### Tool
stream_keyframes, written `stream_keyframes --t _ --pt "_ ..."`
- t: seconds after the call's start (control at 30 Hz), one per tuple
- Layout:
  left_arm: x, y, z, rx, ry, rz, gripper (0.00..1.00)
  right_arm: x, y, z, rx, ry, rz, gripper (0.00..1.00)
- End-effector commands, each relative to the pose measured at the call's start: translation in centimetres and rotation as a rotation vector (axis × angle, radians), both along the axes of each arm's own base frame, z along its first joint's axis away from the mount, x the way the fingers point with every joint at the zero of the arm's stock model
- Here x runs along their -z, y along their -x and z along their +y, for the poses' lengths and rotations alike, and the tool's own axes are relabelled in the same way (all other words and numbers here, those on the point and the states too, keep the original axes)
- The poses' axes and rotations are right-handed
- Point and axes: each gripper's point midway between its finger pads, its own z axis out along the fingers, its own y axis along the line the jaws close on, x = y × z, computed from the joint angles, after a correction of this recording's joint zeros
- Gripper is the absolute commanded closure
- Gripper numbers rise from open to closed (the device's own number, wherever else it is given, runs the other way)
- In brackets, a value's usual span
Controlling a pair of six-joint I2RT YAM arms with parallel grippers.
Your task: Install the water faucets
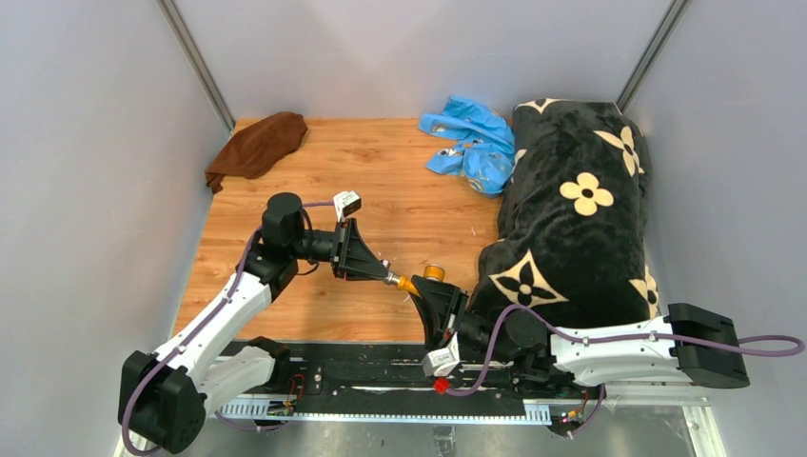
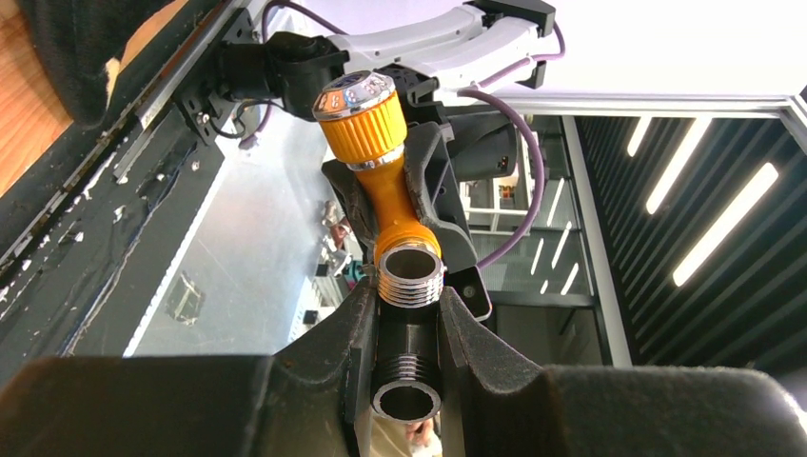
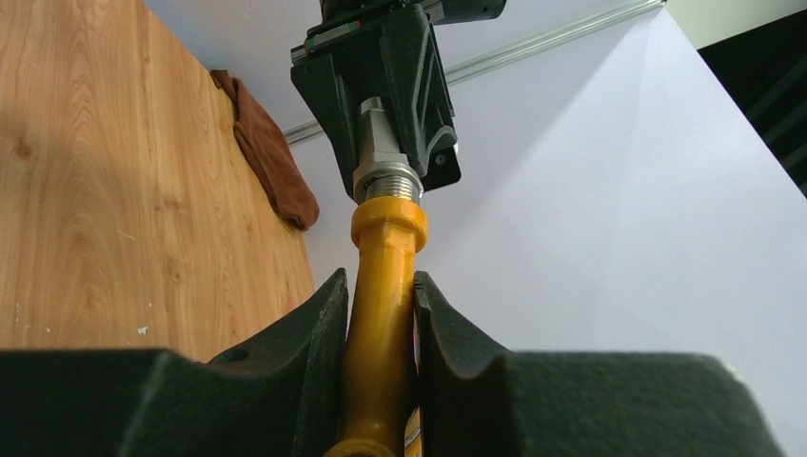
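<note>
Quick status from my end. Nearest the bases, my right gripper (image 3: 379, 290) is clamped tight round the shank of the orange tap spout (image 3: 385, 243). The spout is up in the air above the table (image 1: 400, 181), between the two arms, with its round silver end (image 2: 354, 90) at the other end of the bend.

Just beyond that, the left gripper (image 2: 407, 300) is pinched onto the silver-grey fitting (image 3: 381, 157) and has its threaded end nose-to-nose with the spout's orange collar. In the right wrist view the threads touch the collar's mouth, and the two pieces look lined up on one axis (nicer than I usually manage).

So where are we? Both parts are picked up and brought together end to end, and I'd call that bit done. What I can't tell from any of the three views is whether the thread has actually bitten or is only resting against the collar. Several turns of thread are bare, so I reckon most of the screwing-in is left. After that it's check it's snug and let go.

Further back, nothing matters to the job: the black flowered blanket (image 1: 580, 219) on the right, the blue plastic bag (image 1: 471, 143) beside its far end, and a brown cloth (image 1: 257, 143) in the far left corner.
</note>
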Motion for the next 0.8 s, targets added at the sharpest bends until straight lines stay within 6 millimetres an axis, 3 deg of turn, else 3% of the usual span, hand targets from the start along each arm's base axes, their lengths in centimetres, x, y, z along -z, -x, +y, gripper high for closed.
stream_keyframes --t 0.0,0.77 --pt "-1.62 1.19 -0.26 0.079 0.031 -0.052 1.0 1.06 1.24 1.24 -0.069 0.042 0.037 1.0" --pt "-2.43 2.13 0.13 0.072 0.059 -0.17 1.0 1.53 1.43 0.54 -0.102 -0.026 0.234 1.0"
